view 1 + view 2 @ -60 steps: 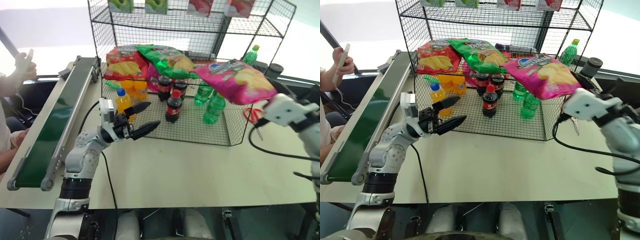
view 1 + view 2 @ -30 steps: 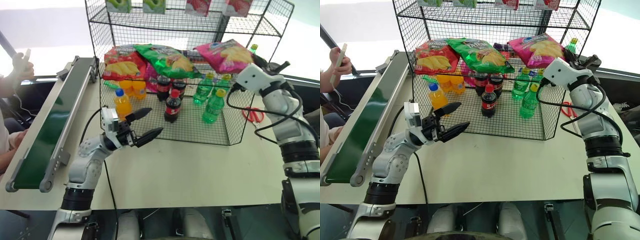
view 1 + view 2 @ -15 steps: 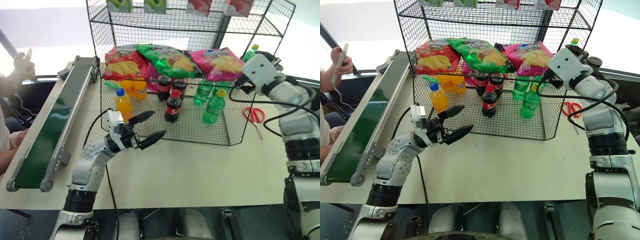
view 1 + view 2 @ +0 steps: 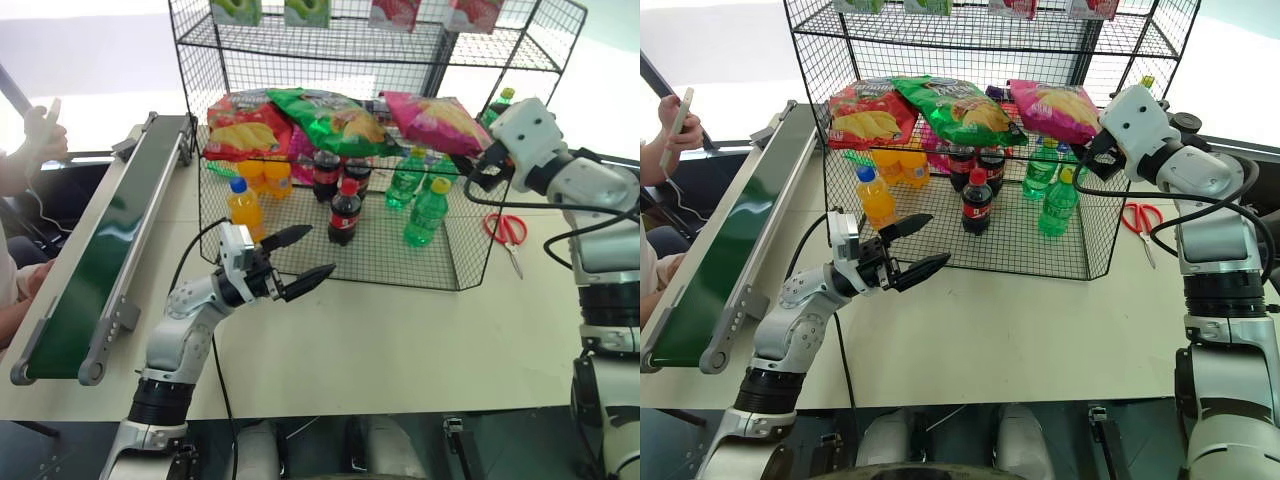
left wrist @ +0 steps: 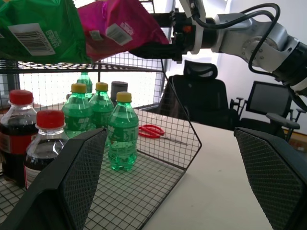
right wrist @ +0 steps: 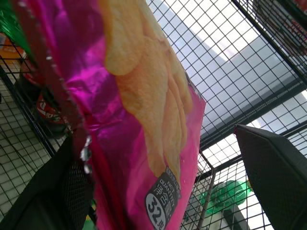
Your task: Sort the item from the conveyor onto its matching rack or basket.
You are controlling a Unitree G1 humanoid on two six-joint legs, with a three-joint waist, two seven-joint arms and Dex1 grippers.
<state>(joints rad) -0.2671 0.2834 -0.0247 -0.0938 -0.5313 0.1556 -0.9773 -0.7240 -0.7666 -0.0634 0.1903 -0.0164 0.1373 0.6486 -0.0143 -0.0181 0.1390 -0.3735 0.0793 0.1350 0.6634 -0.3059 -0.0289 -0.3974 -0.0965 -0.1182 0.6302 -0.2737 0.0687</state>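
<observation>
Here, the magenta-pink snack bag (image 4: 436, 118) lies on the middle tier of the black wire rack (image 4: 330, 160), at that tier's right end, beside the green chip bag (image 4: 335, 118) and, further left on the same tier, the red chip bag (image 4: 238, 132). The right claw (image 4: 478, 168) sits at the rack's right side, just by the pink bag's edge; in the right wrist view its two black fingers (image 6: 276, 182) stand apart with the bag between them, one finger close against the foil, though whether they still touch it cannot be told. The left claw (image 4: 300, 255) hangs in front of the rack over the desk (image 4: 400, 330), fingers spread wide and holding nothing. On the rack's lowest tier stand cola bottles (image 4: 345, 212), green soda bottles (image 4: 428, 213) and orange drink bottles (image 4: 243, 208). Red-handled scissors (image 4: 505, 232) lie on the desk to the right of the rack. The dark green conveyor (image 4: 95, 270) runs along the desk to the rack's left, its belt bare, with a person's hand (image 4: 45, 135) raised beyond it.
</observation>
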